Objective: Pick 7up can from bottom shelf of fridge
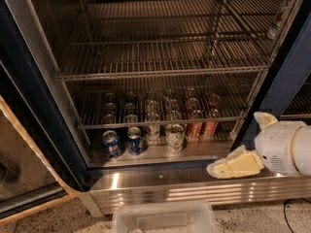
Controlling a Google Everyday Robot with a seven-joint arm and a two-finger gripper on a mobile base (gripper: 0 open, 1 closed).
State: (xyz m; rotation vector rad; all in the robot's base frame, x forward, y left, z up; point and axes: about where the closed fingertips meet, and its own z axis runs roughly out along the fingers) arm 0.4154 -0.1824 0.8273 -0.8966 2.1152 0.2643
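The 7up can (pixel 175 138), pale whitish-green with a silver top, stands upright at the front of the bottom shelf (pixel 214 150), the pale grey floor of the fridge (pixel 284 79). More pale cans stand behind it under the lowest wire rack. My gripper (pixel 219 169), cream-coloured on a white rounded wrist, hangs outside the fridge at the lower right. It is in front of the base panel, lower than the can and to its right, pointing left. It holds nothing that I can see.
Two blue Pepsi cans (pixel 111 143) (pixel 134 141) stand left of the 7up can, red-orange cans (pixel 195 128) to its right. Wire racks (pixel 160 72) hang above. The ribbed steel base panel (pixel 160 191), a white bin (pixel 165 220) on the floor, and the open glass door (pixel 24 174) at left.
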